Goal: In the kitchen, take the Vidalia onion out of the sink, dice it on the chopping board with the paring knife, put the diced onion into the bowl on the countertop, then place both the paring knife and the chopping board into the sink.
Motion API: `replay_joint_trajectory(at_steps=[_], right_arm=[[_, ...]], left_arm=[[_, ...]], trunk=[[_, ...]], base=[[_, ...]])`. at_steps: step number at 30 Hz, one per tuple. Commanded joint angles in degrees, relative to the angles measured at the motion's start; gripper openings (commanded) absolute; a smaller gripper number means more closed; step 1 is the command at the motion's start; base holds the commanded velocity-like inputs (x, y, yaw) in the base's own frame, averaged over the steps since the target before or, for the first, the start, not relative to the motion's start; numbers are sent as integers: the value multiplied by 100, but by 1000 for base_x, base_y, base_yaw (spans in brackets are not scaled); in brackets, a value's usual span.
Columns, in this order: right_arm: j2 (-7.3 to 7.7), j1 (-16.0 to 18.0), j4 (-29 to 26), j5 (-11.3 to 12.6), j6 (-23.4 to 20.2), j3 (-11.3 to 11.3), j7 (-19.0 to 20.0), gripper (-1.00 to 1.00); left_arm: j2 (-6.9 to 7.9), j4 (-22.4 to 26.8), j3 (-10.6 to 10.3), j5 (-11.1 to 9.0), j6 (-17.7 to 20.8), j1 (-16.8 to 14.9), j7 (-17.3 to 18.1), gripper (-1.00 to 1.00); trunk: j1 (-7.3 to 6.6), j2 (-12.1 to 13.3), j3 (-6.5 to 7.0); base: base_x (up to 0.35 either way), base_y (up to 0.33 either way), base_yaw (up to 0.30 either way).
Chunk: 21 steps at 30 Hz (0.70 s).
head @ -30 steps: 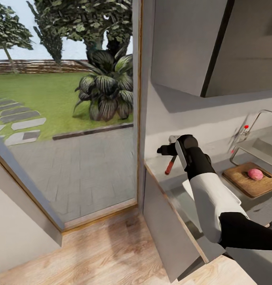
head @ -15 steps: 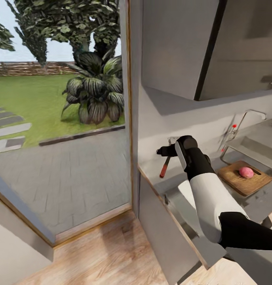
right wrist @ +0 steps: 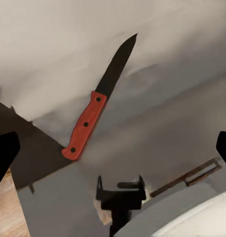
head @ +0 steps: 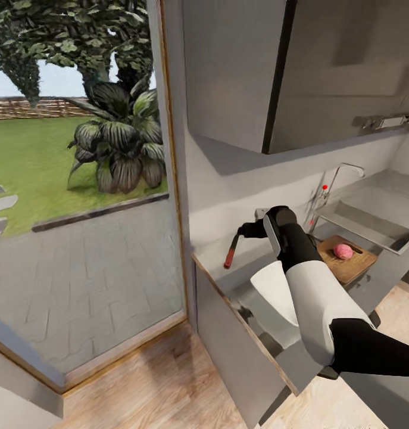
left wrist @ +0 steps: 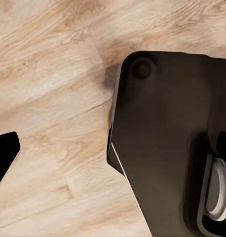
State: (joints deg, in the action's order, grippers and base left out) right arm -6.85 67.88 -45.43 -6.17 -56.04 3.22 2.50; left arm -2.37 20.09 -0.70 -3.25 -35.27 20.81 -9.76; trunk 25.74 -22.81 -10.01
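The paring knife [right wrist: 86, 126] lies flat on the grey countertop [head: 246, 265] near its left end, red handle and dark blade [right wrist: 117, 66] both showing. My right gripper [head: 247, 229] hovers open just above it, fingertips [right wrist: 4, 153] spread wide to either side of the knife [head: 230, 257]. Farther right, the pinkish Vidalia onion [head: 343, 251] rests on the brown chopping board [head: 353, 266]. The white bowl [head: 275, 295] sits on the counter beside my right forearm. The steel sink [head: 362, 217] with its tap [head: 338, 179] lies behind the board. My left gripper [left wrist: 113, 153] is open over the wooden floor.
A tall glass pane [head: 79, 179] with a wooden frame [head: 171, 179] looks onto a garden at the left. Grey wall cabinets [head: 240, 71] hang over the counter. The counter's end edge [head: 198, 259] drops to the wooden floor [head: 156, 381]. My dark base [left wrist: 167, 148] is below the left gripper.
The whole head view has slid left as the camera turned, bringing more of the sink and wall cabinets into sight. My right gripper stays over the knife, which lies still.
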Motion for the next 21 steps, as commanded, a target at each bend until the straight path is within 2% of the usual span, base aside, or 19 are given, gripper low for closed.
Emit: replay_joint_trajectory(at_steps=[1, 7, 21], right_arm=[[-9, 6, 0, -51, -21, 23, 25, 100], [-13, 6, 90, -51, -21, 24, 36, 100], [-18, 6, 139, -51, -21, 22, 49, 100]], left_arm=[[0, 6, -9, -34, -7, 2, 0, 100], [0, -43, -9, -28, -7, 2, 0, 100], [0, -57, -9, -27, -7, 4, 0, 100]], trunk=[[5, -11, -8], [5, -11, -3], [5, -11, -100]], base=[[81, 221, -103], [57, 124, -32], [5, 10, 47]])
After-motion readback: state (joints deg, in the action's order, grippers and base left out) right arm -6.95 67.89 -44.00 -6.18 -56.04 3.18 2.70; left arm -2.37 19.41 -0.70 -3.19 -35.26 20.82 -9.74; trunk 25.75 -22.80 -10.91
